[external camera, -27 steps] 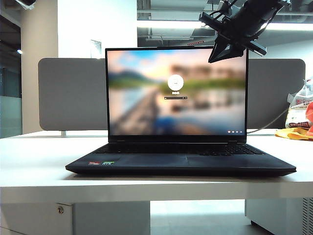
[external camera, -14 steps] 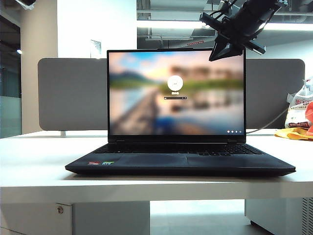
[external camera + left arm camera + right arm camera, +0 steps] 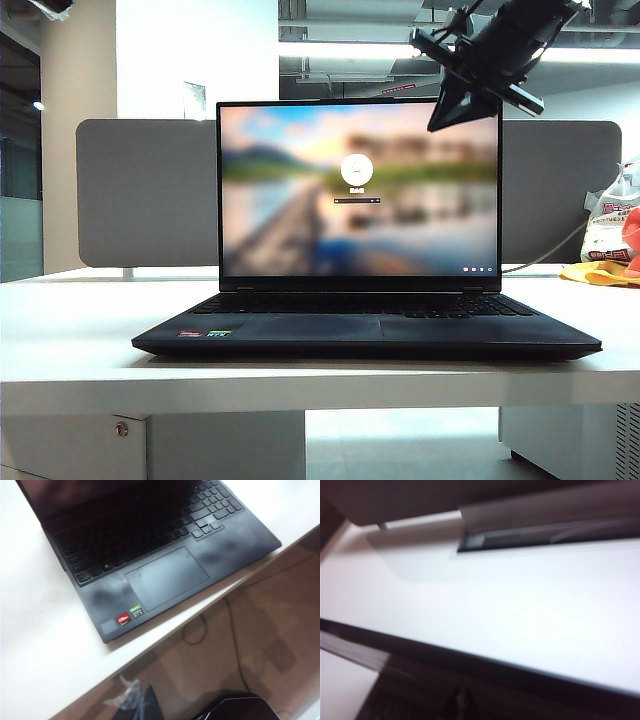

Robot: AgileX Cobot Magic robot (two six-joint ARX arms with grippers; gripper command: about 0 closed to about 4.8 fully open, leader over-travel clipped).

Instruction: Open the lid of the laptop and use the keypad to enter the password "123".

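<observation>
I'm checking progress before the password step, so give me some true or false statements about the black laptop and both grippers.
1. The slim black laptop's lid stands open, login screen lit. True.
2. The right gripper is pressing the number keypad. False: it hangs shut, high at the lid's top right corner.
3. Red and green stickers sit on the palm rest beside the touchpad. True.
4. The left gripper is holding the lid. False: it is shut and clear of the lid.
</observation>
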